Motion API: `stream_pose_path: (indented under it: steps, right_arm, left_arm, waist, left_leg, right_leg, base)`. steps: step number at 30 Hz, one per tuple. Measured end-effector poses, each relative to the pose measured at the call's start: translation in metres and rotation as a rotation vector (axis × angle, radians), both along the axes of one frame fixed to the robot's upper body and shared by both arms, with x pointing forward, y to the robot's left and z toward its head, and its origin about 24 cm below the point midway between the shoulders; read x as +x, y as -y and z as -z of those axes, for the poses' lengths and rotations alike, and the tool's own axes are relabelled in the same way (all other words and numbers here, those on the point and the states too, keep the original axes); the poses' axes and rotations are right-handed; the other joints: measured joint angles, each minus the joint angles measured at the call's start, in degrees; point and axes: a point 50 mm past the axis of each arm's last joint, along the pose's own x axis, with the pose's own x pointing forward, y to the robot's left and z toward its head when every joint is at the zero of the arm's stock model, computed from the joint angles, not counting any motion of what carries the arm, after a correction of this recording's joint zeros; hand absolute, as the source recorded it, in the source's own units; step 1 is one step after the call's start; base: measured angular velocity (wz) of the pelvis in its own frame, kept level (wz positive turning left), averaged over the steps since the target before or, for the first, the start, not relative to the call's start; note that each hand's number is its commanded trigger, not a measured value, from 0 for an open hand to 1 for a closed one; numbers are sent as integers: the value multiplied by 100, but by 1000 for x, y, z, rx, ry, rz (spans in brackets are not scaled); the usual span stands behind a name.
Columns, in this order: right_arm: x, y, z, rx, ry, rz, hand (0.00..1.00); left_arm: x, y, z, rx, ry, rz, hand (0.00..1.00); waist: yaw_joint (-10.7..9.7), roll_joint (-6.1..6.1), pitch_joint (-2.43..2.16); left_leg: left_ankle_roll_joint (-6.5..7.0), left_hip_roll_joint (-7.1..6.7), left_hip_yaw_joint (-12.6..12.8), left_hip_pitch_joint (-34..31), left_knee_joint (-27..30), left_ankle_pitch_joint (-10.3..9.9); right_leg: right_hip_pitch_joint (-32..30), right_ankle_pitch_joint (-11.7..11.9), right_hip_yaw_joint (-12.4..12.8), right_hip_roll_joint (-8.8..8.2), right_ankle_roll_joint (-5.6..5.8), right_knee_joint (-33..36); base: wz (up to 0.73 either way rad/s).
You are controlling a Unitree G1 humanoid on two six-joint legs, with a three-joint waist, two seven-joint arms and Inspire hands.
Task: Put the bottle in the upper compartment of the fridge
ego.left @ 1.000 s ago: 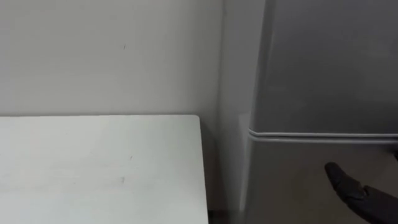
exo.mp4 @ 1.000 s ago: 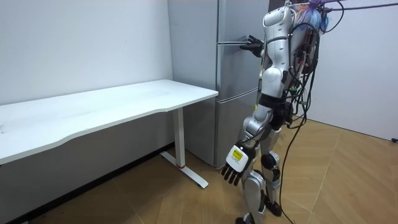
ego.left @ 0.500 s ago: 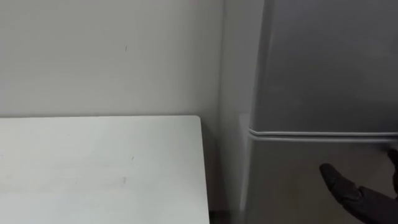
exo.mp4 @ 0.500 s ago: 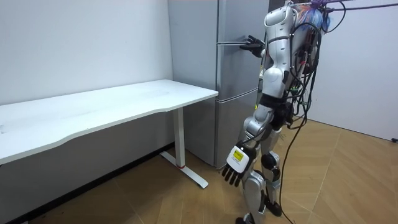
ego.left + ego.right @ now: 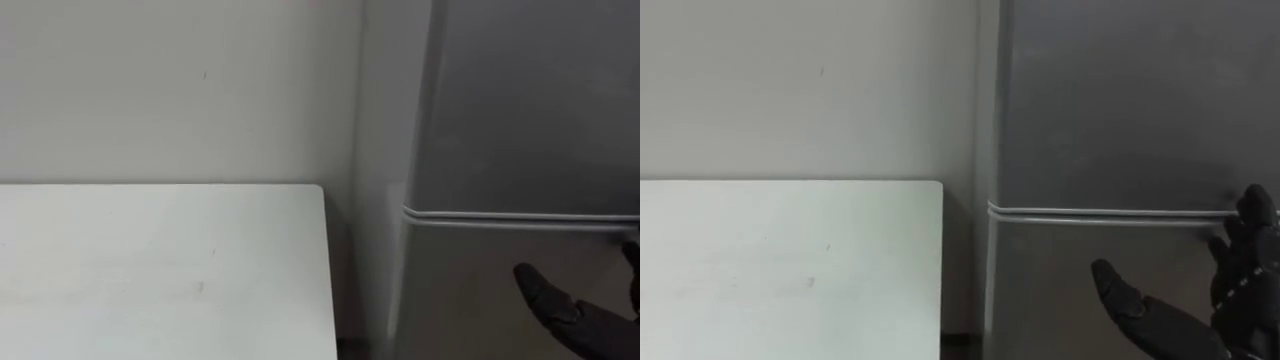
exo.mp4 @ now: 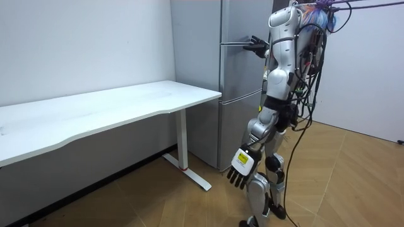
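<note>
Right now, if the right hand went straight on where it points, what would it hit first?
Probably the fridge: the open right hand points at its front, near the door seam, nothing between. Depth is unclear.

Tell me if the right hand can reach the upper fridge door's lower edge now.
Probably yes: the right hand is raised, open, before the fridge, its fingers up at the seam below the upper door, with nothing between them.

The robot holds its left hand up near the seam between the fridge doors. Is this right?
Not quite. It is the right hand that is up near the seam between the fridge doors, as the right eye view shows; the left hand hangs low.
</note>
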Motion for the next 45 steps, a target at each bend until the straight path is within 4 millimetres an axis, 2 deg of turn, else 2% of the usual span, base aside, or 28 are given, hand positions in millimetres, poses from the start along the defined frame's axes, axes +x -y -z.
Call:
stream_pose_path:
  steps: [3, 4, 6, 8, 10, 13, 18, 20, 24, 29, 33, 34, 37, 41, 45]
  right_arm:
    - [-1, 5, -1, 1, 6, 36, 0]
    - [-1, 9, -4, -20, 16, 55, 0]
    - [-1, 21, -16, -95, 53, 96, 0]
    - [-1, 37, -39, -190, 151, 180, 0]
    - [-2, 44, -52, -233, 226, 231, 0]
    - [-6, 52, -58, -270, 264, 283, 0]
    - [-6, 60, -49, -273, 210, 318, 0]
    - [-8, 70, -46, -273, 189, 368, 0]
    - [-13, 84, -44, -258, 180, 466, 0]
    - [-17, 103, -28, -204, 113, 572, 0]
    - [-18, 111, -16, -175, 61, 608, 0]
    - [-20, 113, -12, -170, 32, 617, 0]
    - [-23, 120, 4, -120, -37, 650, 0]
    - [-27, 121, 19, -71, -81, 695, 0]
    - [-37, 123, 31, -22, -131, 713, 0]
  left_arm:
    - [-1, -3, -1, 11, 6, -25, 0]
    - [-1, -5, -2, 18, 10, -44, 0]
    - [-3, -9, -3, 35, 15, -76, 0]
    - [-6, -15, -5, 65, 20, -113, 0]
    - [-10, -20, -7, 81, 22, -118, 0]
    - [-8, -26, -9, 100, 28, -112, 0]
    - [-6, -29, -11, 118, 31, -116, 0]
    - [-6, -29, -11, 118, 33, -116, 0]
    - [-6, -31, -11, 125, 37, -125, 0]
    - [-10, -32, -13, 144, 31, -133, 0]
    - [-11, -33, -13, 158, 24, -138, 0]
    - [-10, -33, -13, 160, 24, -139, 0]
    - [-11, -34, -13, 184, 14, -153, 0]
    - [-7, -35, -14, 192, 27, -149, 0]
    - [4, -36, -16, 196, 74, -137, 0]
  waist:
    - [-3, -61, -8]
    - [2, -85, -24]
    - [-15, -108, -41]
    - [-66, -150, -32]
    - [-95, -194, -54]
    - [-132, -203, -47]
    - [-290, -137, -38]
    - [-309, -106, -29]
    - [-362, -134, -17]
    - [-406, -130, -48]
    - [-435, -94, -42]
    - [-437, -113, -56]
    - [-440, -67, -46]
    - [-472, -30, -39]
    - [-445, 32, -56]
  left_leg:
    - [0, -1, 1, -1, -5, 0]
    - [0, -1, 0, 1, -5, 0]
    - [0, 0, -28, 17, 0, 0]
    - [1, -6, -75, 28, -1, -1]
    - [1, -5, -87, 51, -8, -1]
    - [1, -10, -90, 113, -20, -2]
    - [1, -11, -75, 186, -68, -2]
    - [1, -14, -69, 192, -89, -2]
    - [0, -13, -70, 191, -90, -3]
    - [0, -15, -65, 196, -98, -3]
    - [0, -16, -66, 196, -99, -3]
    - [0, -17, -66, 196, -94, -3]
    - [0, -16, -62, 193, -86, -3]
    - [1, -15, -58, 191, -83, -3]
    - [0, -14, -44, 173, -84, -3]
  right_leg:
    - [2, 2, -12, -3, 3, -3]
    - [15, 3, -14, -2, 5, -12]
    - [97, 26, -34, 9, 18, -97]
    - [171, 31, -69, 7, 25, -147]
    - [222, 34, -90, 11, 29, -195]
    - [336, 38, -111, 9, 38, -236]
    - [358, 40, -109, 5, 44, -218]
    - [353, 37, -92, 6, 48, -212]
    - [348, 36, -83, 7, 50, -209]
    - [352, 40, -96, 9, 46, -216]
    - [355, 39, -105, 6, 47, -220]
    - [355, 39, -120, 0, 48, -216]
    - [358, 39, -116, -1, 48, -218]
    - [341, 38, -107, -4, 49, -219]
    - [288, 32, -62, 2, 49, -191]
  base:
    - [0]
    - [5]
    - [10]
    - [13]
    - [8]
    - [5]
    - [0]
    - [0]
    - [0]
    - [0]
    - [0]
    - [0]
    - [0]
    - [0]
    - [-2]
